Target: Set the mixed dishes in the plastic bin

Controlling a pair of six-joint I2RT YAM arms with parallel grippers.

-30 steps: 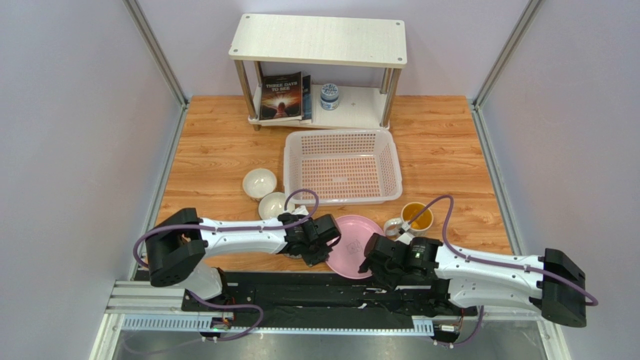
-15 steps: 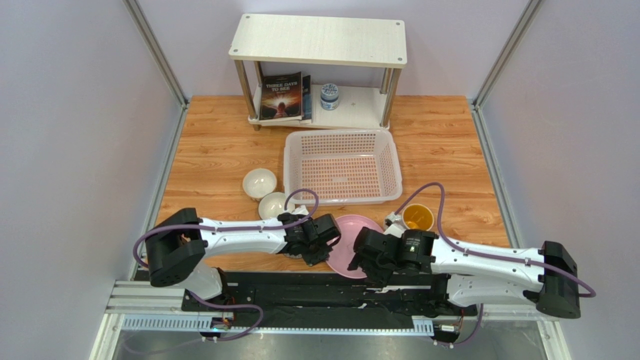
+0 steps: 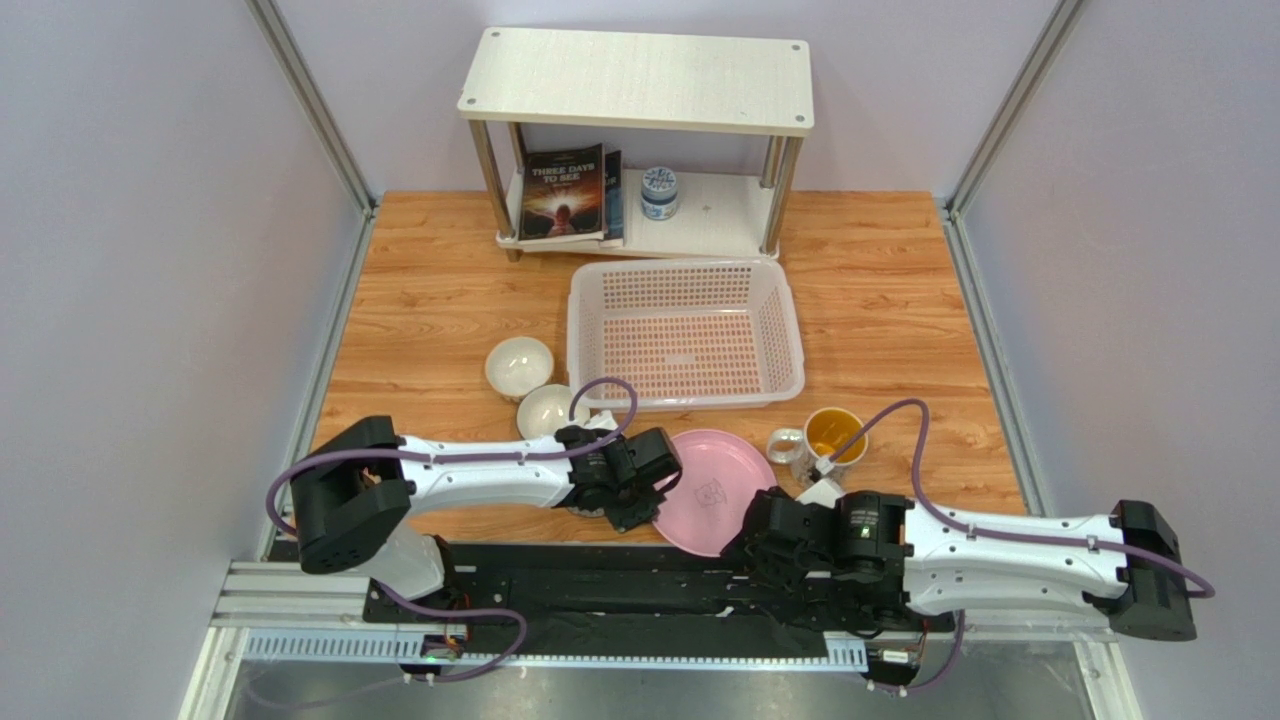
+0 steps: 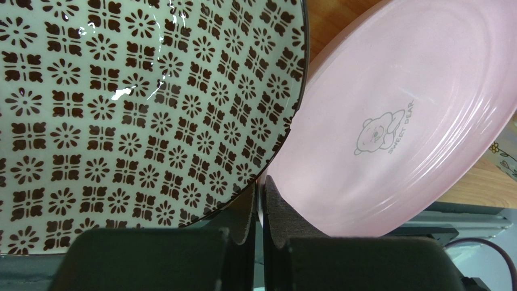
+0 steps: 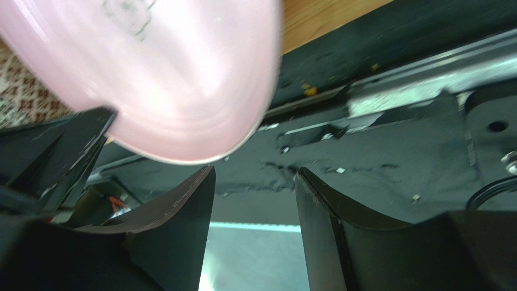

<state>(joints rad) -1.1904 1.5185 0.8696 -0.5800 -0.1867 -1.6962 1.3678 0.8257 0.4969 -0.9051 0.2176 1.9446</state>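
Observation:
The pink plate lies near the table's front edge, its bear print showing in the left wrist view. My left gripper is shut on the plate's left rim, which shows as a thin sliver between the fingers. The dark-patterned bowl sits right beside it, hidden under the arm from above. My right gripper stands open at the plate's near right edge, over the black base rail, holding nothing. The plastic bin stands empty behind. Two white bowls and the mug rest on the table.
A white two-tier shelf at the back holds a book and a small blue-white jar. Grey walls with metal posts close both sides. The black base rail runs along the near edge.
My right arm has moved only a little and is still by the plate's edge, its jaws a little narrower. The left arm and plate have held still.

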